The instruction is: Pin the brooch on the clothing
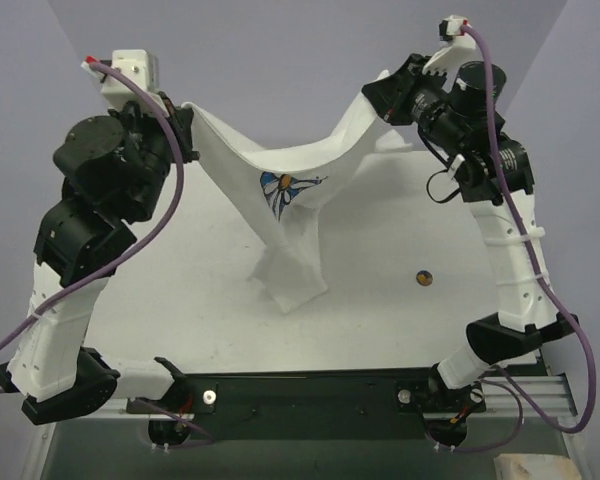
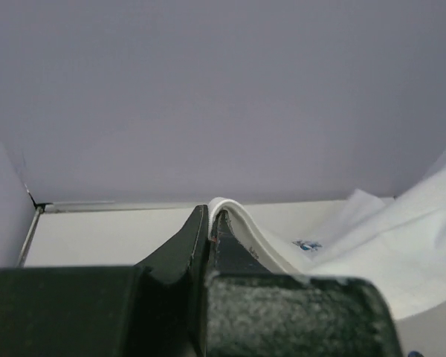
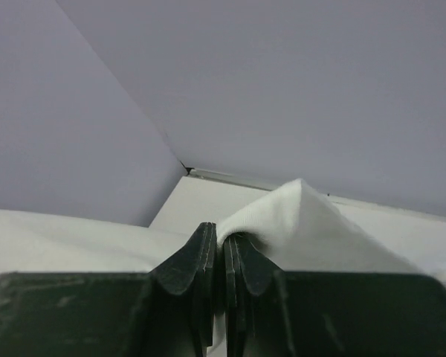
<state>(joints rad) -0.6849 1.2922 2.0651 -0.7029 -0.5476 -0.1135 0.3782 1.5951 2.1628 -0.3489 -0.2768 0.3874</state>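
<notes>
The white T-shirt (image 1: pixel 280 180) hangs stretched between both grippers above the table, sagging in the middle, its lower end resting on the table. Its blue daisy print (image 1: pixel 285 190) faces the top camera. My left gripper (image 1: pixel 187 130) is shut on the shirt's left edge; the cloth (image 2: pixel 245 223) folds over its fingertips. My right gripper (image 1: pixel 380 95) is shut on the shirt's right edge, the fabric (image 3: pixel 297 216) bunched between its jaws. The brooch (image 1: pixel 423 276), a tiny dark disc with a tan centre, lies on the table at the right, apart from the shirt and both grippers.
The white tabletop (image 1: pixel 180 300) is walled by grey panels at the back and sides. A black rail (image 1: pixel 310 385) with the arm bases runs along the near edge.
</notes>
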